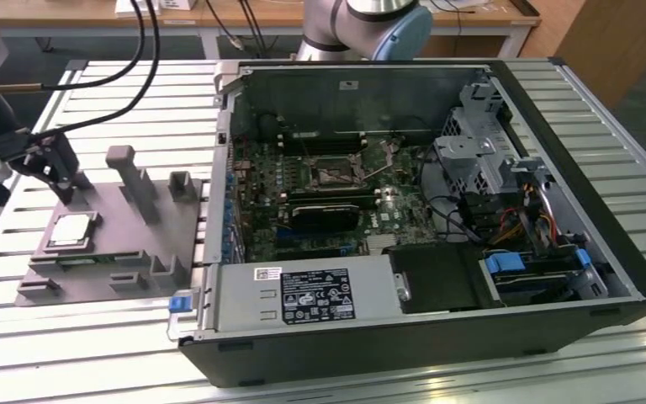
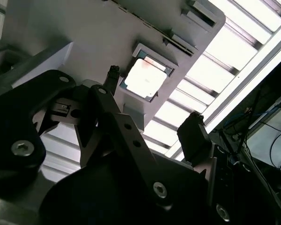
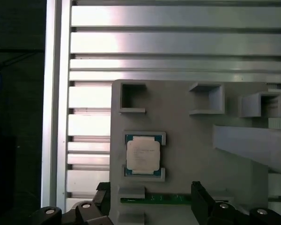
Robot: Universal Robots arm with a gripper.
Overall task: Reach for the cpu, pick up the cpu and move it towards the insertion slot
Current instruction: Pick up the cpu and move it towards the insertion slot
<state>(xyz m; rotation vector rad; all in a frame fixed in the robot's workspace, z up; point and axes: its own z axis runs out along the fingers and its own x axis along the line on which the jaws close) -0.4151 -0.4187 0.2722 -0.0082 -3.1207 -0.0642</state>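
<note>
Black bolted metal gripper [image 2: 153, 96] links sit nearest in the second wrist view. Its two dark blocky fingers [image 2: 194, 136] are spread apart, nothing between them. In the exterior view the gripper hangs at the exterior view's left, over the far corner of a matte grey plastic fixture plate [image 1: 115, 240] with moulded upright posts and open-sided square pockets. Contact between fingertips and plate: cannot tell.

Small flat square cpu [image 1: 73, 229], shiny silver lid with a blue-green rim, lies flat in a shallow framed recess of that plate, just beside the fingers, ungripped. A thin green circuit-board strip [image 3: 154, 200] stands edge-up in a groove next to the recess; one end is hidden behind a finger in the first wrist view.

Ribbed aluminium slat table [image 1: 76, 345] carries everything.

Further right is an open black steel computer case [image 1: 357, 358] with a green motherboard [image 1: 258, 223]. The insertion slot [image 1: 331, 174], a square socket with dark centre and silver bracket, sits mid-board, well apart from the cpu; its lever is hard to make out. A silver perforated drive cage [image 1: 469, 160] and coloured cables [image 1: 537, 223] are partly hidden by the case wall. The arm's grey-and-blue joint [image 1: 379, 25] is cut off at the top edge.
</note>
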